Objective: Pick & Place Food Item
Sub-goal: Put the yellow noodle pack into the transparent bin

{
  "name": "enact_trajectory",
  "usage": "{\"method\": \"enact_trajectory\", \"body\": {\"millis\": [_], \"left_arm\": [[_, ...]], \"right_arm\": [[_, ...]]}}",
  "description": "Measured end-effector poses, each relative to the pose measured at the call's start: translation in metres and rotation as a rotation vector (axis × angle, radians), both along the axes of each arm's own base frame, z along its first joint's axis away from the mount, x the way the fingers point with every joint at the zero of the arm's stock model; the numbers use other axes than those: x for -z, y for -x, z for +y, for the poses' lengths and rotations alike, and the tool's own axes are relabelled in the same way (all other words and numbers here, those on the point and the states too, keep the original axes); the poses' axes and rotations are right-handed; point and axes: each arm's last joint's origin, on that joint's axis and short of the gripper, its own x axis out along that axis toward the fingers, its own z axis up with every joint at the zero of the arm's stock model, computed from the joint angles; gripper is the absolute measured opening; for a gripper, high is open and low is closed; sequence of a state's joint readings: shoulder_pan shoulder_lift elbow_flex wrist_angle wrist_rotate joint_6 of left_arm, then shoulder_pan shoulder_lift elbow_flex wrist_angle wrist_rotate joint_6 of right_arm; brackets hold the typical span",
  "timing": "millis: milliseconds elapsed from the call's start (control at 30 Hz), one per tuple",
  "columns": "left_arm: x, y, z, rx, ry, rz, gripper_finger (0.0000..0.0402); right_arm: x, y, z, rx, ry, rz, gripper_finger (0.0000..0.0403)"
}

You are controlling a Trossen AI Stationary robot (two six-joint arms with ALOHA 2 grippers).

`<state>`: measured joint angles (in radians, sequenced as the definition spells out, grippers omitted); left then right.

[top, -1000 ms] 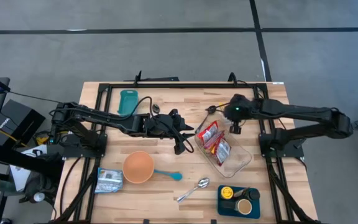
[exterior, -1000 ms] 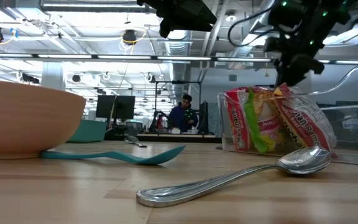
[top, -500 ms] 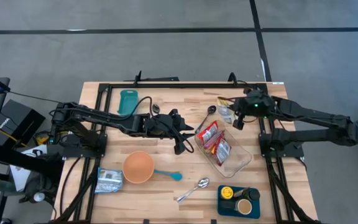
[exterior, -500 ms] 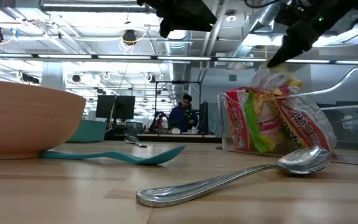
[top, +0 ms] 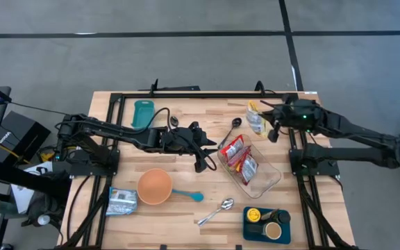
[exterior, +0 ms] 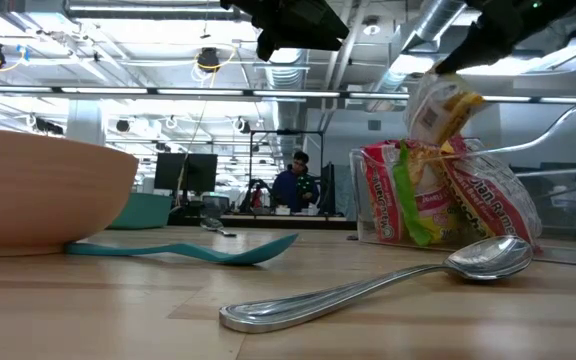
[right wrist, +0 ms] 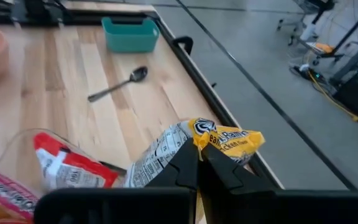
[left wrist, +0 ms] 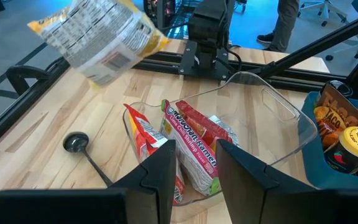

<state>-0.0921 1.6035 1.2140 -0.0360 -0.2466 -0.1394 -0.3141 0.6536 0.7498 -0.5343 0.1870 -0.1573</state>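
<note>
High view: black ladle (top: pixel 228 131) beside clear container (top: pixel 272 180)

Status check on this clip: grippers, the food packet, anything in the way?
Right gripper shut on yellow ramen packet, airborne beyond clear container. Left gripper idle beside container, empty. Path clear.

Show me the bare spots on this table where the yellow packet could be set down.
Bare wood lies between the teal tub and the black ladle along the far edge, and near the front between the foil packet and metal spoon. It is crowded around the clear dish of red noodle packs, where the left gripper waits. The right gripper holds the yellow packet above the far right corner.
</note>
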Motion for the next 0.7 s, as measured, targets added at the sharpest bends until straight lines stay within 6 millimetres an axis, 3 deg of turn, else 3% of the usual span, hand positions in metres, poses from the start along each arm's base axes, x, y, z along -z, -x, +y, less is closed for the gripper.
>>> {"method": "enact_trajectory", "body": {"millis": [267,700], "left_arm": [[0.0,0.0,0.0,0.0,0.0,0.001,0.0108],[0.0,0.0,0.0,0.0,0.0,0.0,0.0108]], "right_arm": [[-0.009,0.011,0.008,-0.122,-0.02,-0.103,0.0],[-0.02,0.031,0.026,-0.511,-0.108,-0.246,0.0]]}}
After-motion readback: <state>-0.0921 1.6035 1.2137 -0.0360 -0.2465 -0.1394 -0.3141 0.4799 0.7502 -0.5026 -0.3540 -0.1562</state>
